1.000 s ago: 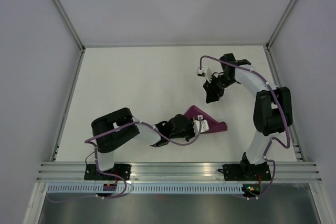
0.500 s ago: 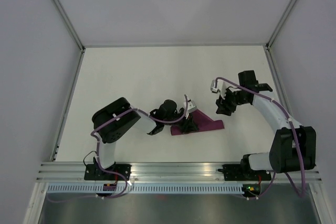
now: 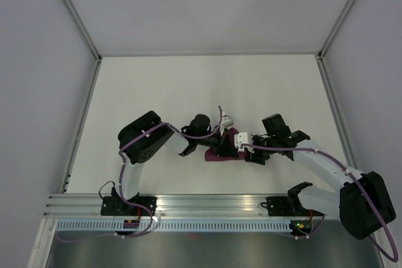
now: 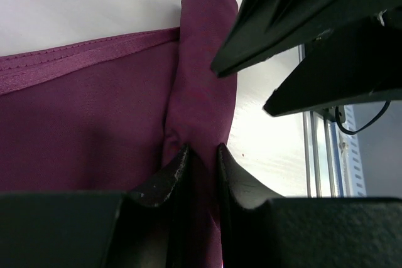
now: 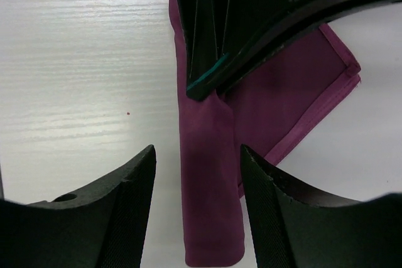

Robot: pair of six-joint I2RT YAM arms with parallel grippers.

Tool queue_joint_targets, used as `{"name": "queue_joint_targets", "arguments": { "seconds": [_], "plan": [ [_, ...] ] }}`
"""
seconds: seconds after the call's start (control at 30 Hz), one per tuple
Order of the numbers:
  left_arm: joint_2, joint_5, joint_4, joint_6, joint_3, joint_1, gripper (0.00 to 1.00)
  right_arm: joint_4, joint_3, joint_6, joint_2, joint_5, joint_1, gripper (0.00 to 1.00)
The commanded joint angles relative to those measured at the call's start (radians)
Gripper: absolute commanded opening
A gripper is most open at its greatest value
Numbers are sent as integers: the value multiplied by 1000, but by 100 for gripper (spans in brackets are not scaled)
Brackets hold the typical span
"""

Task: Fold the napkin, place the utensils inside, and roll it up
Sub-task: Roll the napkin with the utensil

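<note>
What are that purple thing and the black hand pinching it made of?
The napkin looks like thin woven fabric with a slight sheen: stitched hem, soft bunching where the left hand pinches it. The hand's fingers look like matte black plastic, faintly grainy; possibly rubber.

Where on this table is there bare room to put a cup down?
Bare: the far half of the table, from the back wall to the arms, and the near-left corner beside the left arm. Crowded: the near middle, where the left gripper pinches the napkin and the open right gripper points at it.
</note>
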Motion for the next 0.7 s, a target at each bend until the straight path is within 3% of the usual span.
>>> {"name": "queue_joint_targets", "arguments": {
  "seconds": [0.0, 0.27, 0.43, 0.57, 0.6, 0.67],
  "plan": [
    [102, 8, -235, -44, -50, 0, 2, 168, -43, 58, -14, 79, 63, 62],
    [113, 11, -258, -58, -27, 4, 2, 289, -110, 101, 20, 219, 177, 62],
    [105, 14, -265, -56, -26, 5, 2, 350, -130, 116, 84, 280, 200, 55],
    [92, 11, -265, -52, -26, 7, 8, 360, -129, 121, 127, 303, 199, 44],
    [87, 11, -267, -50, -26, 5, 11, 363, -129, 122, 133, 306, 199, 33],
    [66, 5, -265, -48, -27, 7, 21, 361, -127, 127, 150, 311, 199, 21]
  ]
}}
